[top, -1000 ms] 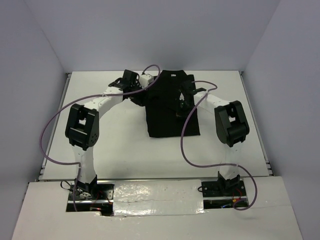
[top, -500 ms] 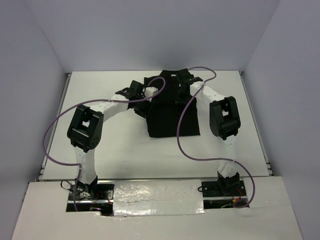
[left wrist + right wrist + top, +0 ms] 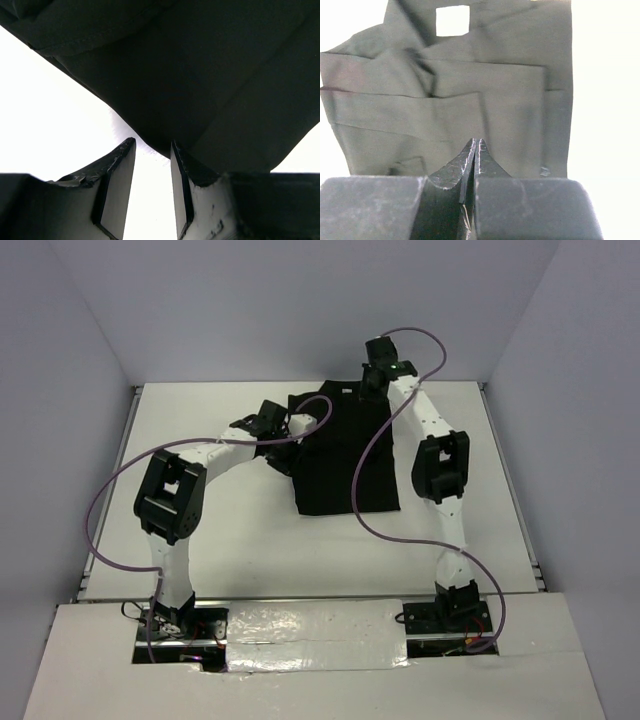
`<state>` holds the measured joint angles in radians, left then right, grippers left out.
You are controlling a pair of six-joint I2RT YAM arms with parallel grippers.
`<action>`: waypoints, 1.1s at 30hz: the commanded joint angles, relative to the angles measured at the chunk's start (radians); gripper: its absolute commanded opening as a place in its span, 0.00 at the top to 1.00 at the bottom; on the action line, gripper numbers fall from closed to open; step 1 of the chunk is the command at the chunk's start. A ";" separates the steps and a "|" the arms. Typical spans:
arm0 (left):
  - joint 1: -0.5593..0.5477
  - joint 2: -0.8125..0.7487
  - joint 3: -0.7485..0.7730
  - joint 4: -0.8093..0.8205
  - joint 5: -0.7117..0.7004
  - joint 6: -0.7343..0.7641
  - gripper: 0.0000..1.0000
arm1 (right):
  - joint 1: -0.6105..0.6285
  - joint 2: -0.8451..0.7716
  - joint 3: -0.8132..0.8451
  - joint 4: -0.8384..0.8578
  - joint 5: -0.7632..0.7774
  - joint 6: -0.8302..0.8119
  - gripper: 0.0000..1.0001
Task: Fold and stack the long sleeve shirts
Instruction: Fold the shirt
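The black long sleeve shirt (image 3: 345,455) lies partly folded in the middle of the white table, collar toward the back. In the right wrist view the shirt (image 3: 470,100) shows layered folds and a small white tag (image 3: 452,20). My left gripper (image 3: 296,436) is low at the shirt's left edge. In its wrist view the left gripper (image 3: 152,145) is open and empty, with the fabric edge (image 3: 200,90) just past the tips. My right gripper (image 3: 370,388) is raised above the collar end. In its wrist view the right gripper (image 3: 475,142) is shut with no cloth seen in it.
The white table (image 3: 210,530) is walled by pale panels at the back and sides. Purple cables (image 3: 365,510) loop from both arms; the right one hangs over the shirt. The arm bases (image 3: 180,620) stand at the near edge.
My right gripper has let go of the shirt and risen from its right side to above the collar at the back. My left gripper shifted slightly nearer the front along the shirt's left edge.
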<state>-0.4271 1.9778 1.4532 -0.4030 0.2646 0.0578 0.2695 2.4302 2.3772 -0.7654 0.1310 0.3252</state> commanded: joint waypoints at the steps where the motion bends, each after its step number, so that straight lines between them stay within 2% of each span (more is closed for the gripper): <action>1: 0.004 -0.010 0.049 -0.011 0.005 0.048 0.53 | -0.023 -0.144 -0.130 0.012 -0.047 -0.061 1.00; 3: 0.004 -0.004 0.052 -0.010 -0.005 0.045 0.53 | -0.015 -0.324 -0.310 0.084 -0.082 -0.093 1.00; 4: 0.005 -0.002 0.053 -0.005 -0.010 0.042 0.53 | -0.015 -0.374 -0.476 0.134 -0.106 -0.095 1.00; 7: 0.008 0.006 0.058 0.003 -0.011 0.027 0.53 | -0.010 -0.537 -0.724 0.169 -0.125 -0.083 1.00; 10: 0.010 0.013 0.064 0.012 -0.010 0.014 0.53 | 0.007 -0.622 -0.893 0.183 -0.197 -0.037 1.00; 13: 0.010 0.021 0.067 0.024 -0.005 -0.001 0.53 | 0.048 -0.628 -0.978 0.161 -0.162 -0.012 1.00; 18: 0.010 0.027 0.070 0.024 -0.004 -0.012 0.54 | 0.059 -0.556 -0.994 0.137 -0.119 0.026 1.00; 23: 0.010 0.023 0.062 0.021 -0.014 -0.006 0.54 | 0.062 -0.476 -0.932 0.120 0.004 0.025 1.00; 29: 0.011 0.016 0.059 0.021 -0.024 -0.004 0.54 | 0.065 -0.369 -0.797 0.092 0.035 0.015 1.00; 33: 0.014 0.019 0.062 0.020 -0.034 0.004 0.54 | 0.063 -0.297 -0.629 0.075 0.022 0.017 1.00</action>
<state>-0.4202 1.9965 1.4887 -0.3904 0.2375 0.0715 0.3313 2.1029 1.6119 -0.6792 0.1246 0.3393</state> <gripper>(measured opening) 0.463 0.007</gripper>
